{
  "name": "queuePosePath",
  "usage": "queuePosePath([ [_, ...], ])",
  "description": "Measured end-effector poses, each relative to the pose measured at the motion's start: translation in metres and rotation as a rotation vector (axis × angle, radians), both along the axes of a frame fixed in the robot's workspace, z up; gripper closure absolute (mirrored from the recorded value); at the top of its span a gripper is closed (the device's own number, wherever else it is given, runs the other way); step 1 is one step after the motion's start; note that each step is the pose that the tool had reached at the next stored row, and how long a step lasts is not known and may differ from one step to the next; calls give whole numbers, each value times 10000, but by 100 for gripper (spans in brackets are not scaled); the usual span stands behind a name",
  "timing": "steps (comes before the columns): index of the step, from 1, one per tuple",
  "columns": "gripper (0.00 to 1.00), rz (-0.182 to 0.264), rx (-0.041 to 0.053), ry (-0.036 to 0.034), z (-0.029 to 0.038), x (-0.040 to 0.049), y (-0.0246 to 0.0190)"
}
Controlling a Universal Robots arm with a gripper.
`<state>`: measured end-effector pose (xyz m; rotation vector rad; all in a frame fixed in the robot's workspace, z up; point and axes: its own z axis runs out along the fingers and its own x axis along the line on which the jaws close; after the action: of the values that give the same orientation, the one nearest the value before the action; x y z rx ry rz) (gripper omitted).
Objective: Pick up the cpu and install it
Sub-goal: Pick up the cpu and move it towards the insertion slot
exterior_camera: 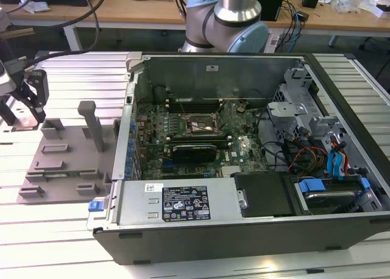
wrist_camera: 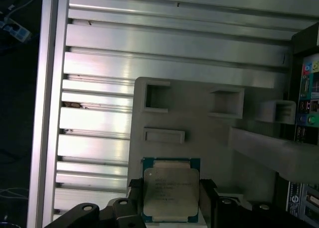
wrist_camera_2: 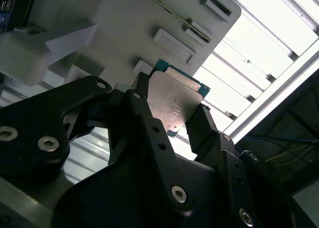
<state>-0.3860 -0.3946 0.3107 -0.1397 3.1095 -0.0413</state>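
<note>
My hand (wrist_camera_2: 172,102) is clamped on the cpu (wrist_camera_2: 175,96) by two opposite edges, at the tray's (wrist_camera: 164,103) edge; the socket (exterior_camera: 198,127) lies well apart, inside the case (exterior_camera: 213,75).

Alu slat table (exterior_camera: 55,230), wood desk (exterior_camera: 152,14) behind.

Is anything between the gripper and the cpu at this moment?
Nothing visible. In both wrist views the gripper is closed on the cpu, with one finger against each of two opposite edges and the grey tray behind it.
</note>
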Motion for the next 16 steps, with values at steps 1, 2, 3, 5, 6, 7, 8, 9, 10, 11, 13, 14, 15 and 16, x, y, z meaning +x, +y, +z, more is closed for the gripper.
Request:
queuePosePath([
  [1,45,0,0,0,21,0,0],
  [2,45,0,0,0,39,0,0],
  [3,45,1,0,0,51,0,0],
  [5,45,0,0,0,71,0,0],
  [6,45,1,1,0,80,0,0],
  [7,45,0,0,-1,86,0,0],
  [8,45,1,0,0,95,0,0],
  [9,45,0,0,0,107,0,0],
  [10,45,0,0,0,122,0,0],
  [11,45,1,0,1,138,0,0],
  [13,45,1,1,1,155,0,0],
  [14,45,1,0,0,166,0,0],
  [15,45,0,0,-1,172,0,0],
  [16,45,0,0,0,182,0,0],
])
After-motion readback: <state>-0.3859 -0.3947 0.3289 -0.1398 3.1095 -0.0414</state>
